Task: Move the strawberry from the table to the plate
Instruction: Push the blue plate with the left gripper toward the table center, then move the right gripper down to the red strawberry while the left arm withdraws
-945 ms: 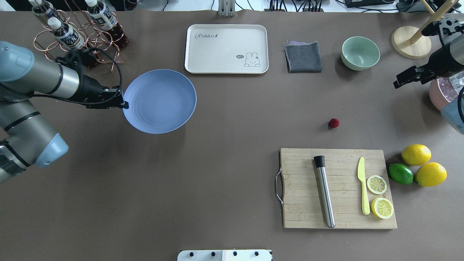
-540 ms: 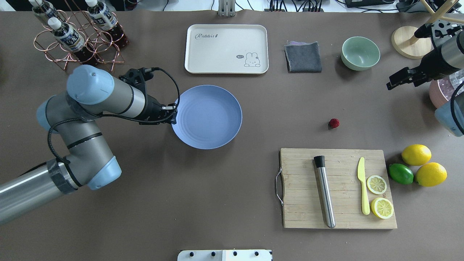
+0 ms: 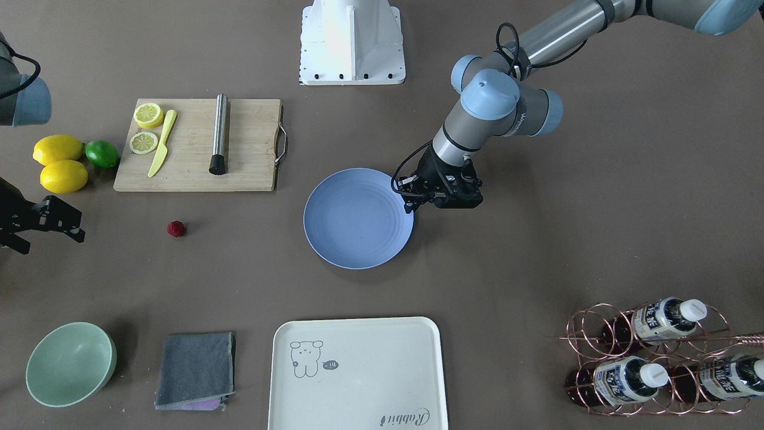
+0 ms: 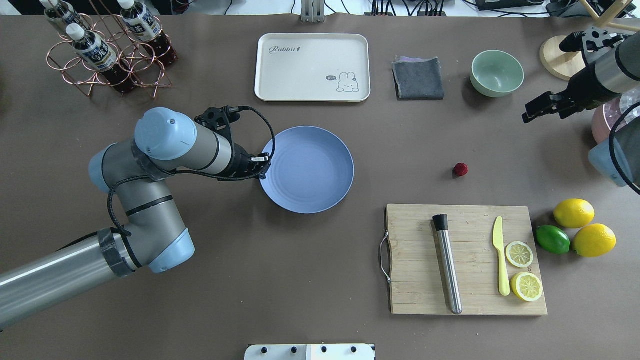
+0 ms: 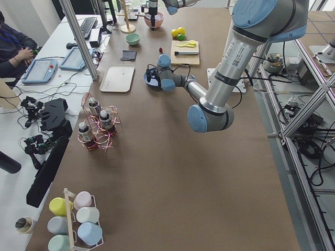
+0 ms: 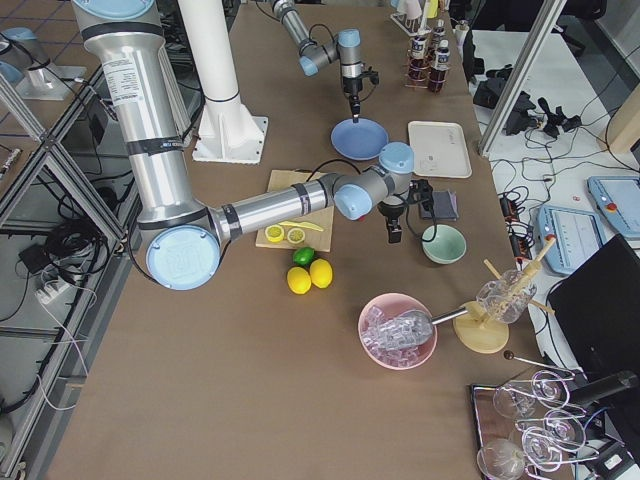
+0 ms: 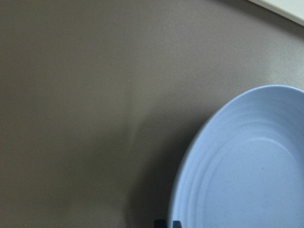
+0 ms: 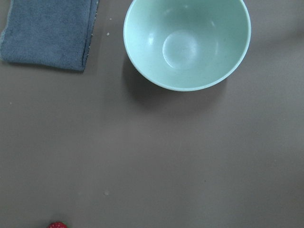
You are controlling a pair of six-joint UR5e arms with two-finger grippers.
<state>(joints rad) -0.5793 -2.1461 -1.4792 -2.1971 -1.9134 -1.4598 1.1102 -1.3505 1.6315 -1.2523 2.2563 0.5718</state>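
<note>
So — left gripper [image 4: 261,168] is clamped on the plate [image 4: 312,170] rim, approx mid-table [image 4: 300,280]. The strawberry [image 4: 461,169] lies on the table well right of the plate, just beyond the cutting board [image 4: 415,280]. Further right, right gripper [image 4: 530,114] hovers w/ jaws apart — nr the green bowl [image 4: 497,73].

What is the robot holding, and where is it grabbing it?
The left gripper pinches the plate by its rim, on the side nearest that arm. The right gripper holds nothing.
</note>
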